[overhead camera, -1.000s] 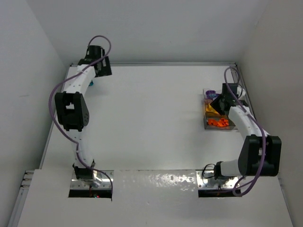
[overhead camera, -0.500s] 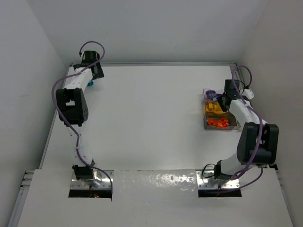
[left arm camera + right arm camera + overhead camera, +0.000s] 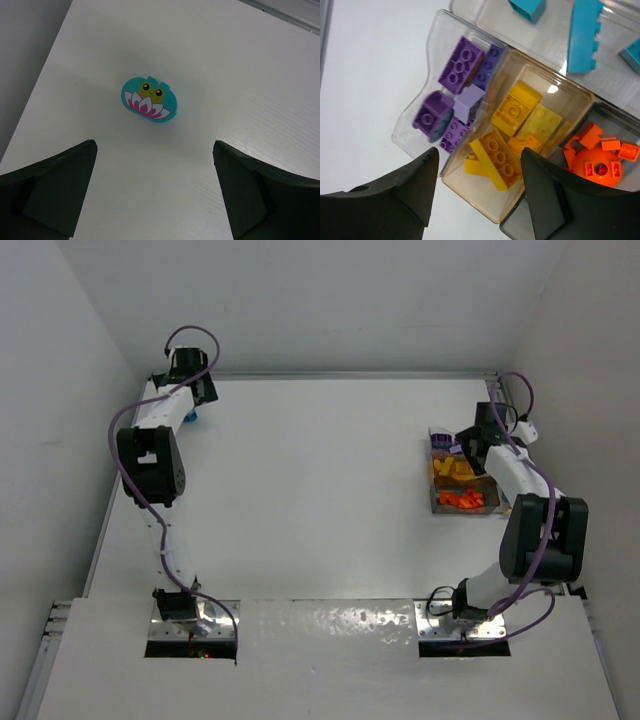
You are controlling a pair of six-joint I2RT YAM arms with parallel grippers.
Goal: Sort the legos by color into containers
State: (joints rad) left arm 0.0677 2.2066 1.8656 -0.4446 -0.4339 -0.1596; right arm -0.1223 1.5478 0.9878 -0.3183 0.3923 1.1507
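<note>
Legos [image 3: 495,157] grouped by colour in containers [image 3: 572,105] — purple left, yellow centre; right gripper [image 3: 480,170] parted, empty; left gripper [image 3: 154,150] spread wide above teal frog piece [image 3: 149,100].

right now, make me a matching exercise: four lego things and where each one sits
1 purple legos
2 yellow legos
3 orange legos
4 teal frog piece

A compartment of the containers nearest the near edge of the table
B loose on the table, far left corner
C compartment between those two
D farthest compartment of the three

Pairs: 1-D, 2-C, 3-A, 4-B
</note>
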